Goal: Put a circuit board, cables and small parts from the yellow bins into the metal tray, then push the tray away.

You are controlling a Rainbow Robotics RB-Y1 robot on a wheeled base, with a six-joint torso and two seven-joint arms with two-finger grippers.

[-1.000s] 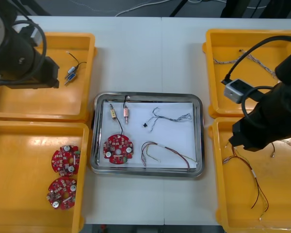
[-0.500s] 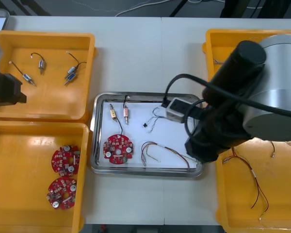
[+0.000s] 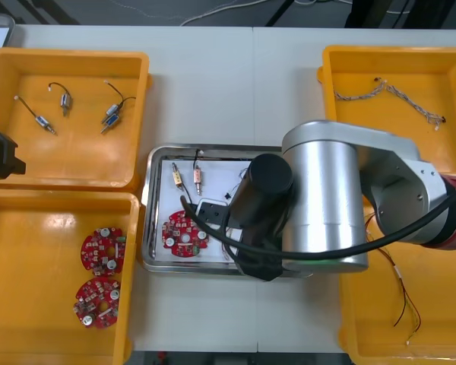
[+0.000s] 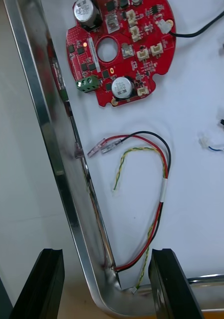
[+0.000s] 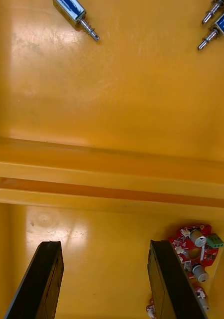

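Circuit board (image 4: pixel 119 50) and cables (image 4: pixel 164 174) lie in the metal tray (image 4: pixel 44 114) on the counter (image 3: pixel 213 76), so I hold my right fingers (image 4: pixel 169 286) spread astride its 5 o'clock rim, likely to shove it away; left fingers (image 5: pixel 169 284) idle, released, at 9 o'clock.

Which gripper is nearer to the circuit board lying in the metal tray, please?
Right. The right gripper, open, hangs over the corner of the metal tray, close to the circuit board. The left gripper, open, is over the yellow bins at the left, off the tray.
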